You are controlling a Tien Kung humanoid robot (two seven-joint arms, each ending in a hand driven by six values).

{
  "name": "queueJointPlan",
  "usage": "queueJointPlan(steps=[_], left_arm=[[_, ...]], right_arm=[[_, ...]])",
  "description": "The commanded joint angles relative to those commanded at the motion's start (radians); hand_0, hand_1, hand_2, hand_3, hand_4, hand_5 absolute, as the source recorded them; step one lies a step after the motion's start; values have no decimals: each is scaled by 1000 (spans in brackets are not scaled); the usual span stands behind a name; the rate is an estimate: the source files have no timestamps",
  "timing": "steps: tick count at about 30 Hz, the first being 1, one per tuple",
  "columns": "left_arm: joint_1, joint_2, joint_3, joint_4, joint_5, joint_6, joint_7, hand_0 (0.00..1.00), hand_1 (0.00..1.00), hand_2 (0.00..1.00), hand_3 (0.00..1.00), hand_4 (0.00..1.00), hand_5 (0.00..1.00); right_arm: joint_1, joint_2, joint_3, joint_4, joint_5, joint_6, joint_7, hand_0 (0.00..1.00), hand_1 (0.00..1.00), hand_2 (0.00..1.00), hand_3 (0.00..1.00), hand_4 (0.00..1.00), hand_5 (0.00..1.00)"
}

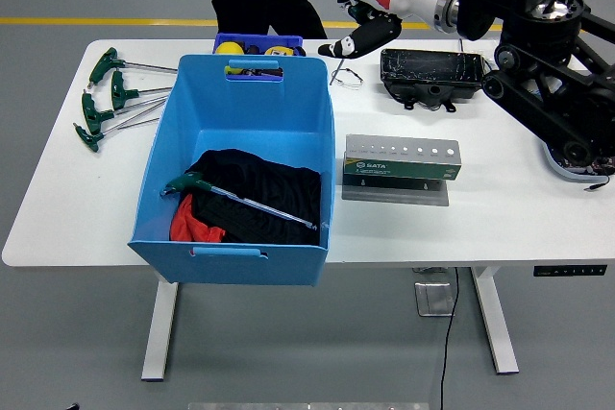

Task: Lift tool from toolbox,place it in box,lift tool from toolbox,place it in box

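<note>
Item: one slim tool (336, 69), which I see pinched in my right robot hand (357, 36) and hanging above the far right corner of the blue box (240, 132). Toolbox (402, 159) sits right of the box on the tabletop (500, 218); one green-handled tool (235, 197) lies inside the box on dark cloth (259, 189). Four more green-handled tools (110, 98) lie far left.

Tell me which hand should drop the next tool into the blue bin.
Right. The right hand is raised beside the blue plastic bin's far right corner with a thin metal tool hanging from its fingers. No left arm is in view.
</note>
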Motion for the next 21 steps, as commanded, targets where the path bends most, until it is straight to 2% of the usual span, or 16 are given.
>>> queueJointPlan(steps=[5, 8, 11, 19, 21], left_arm=[[-2, -1, -3, 0, 8, -2, 1, 726, 735, 733, 693, 706, 632], [-3, -1, -3, 0, 11, -2, 2, 726, 735, 733, 693, 706, 632], [-5, -1, 2, 0, 11, -4, 2, 724, 735, 735, 694, 706, 632], [-15, 0, 12, 0, 4, -5, 0, 725, 735, 736, 695, 706, 632], [-17, 0, 14, 0, 2, -4, -1, 725, 735, 736, 695, 706, 632]], right_arm=[[-25, 41, 1, 35, 3, -29, -15, 2, 2, 2, 28, 834, 740], [-27, 65, -15, 36, 7, -30, -19, 2, 2, 2, 28, 834, 740], [-28, 107, -50, 16, 10, -35, -19, 2, 2, 2, 28, 832, 737], [-18, 186, -148, -62, -4, -59, -20, 2, 2, 2, 32, 836, 739], [-16, 205, -178, -84, -10, -84, -18, 2, 2, 2, 32, 836, 739]])
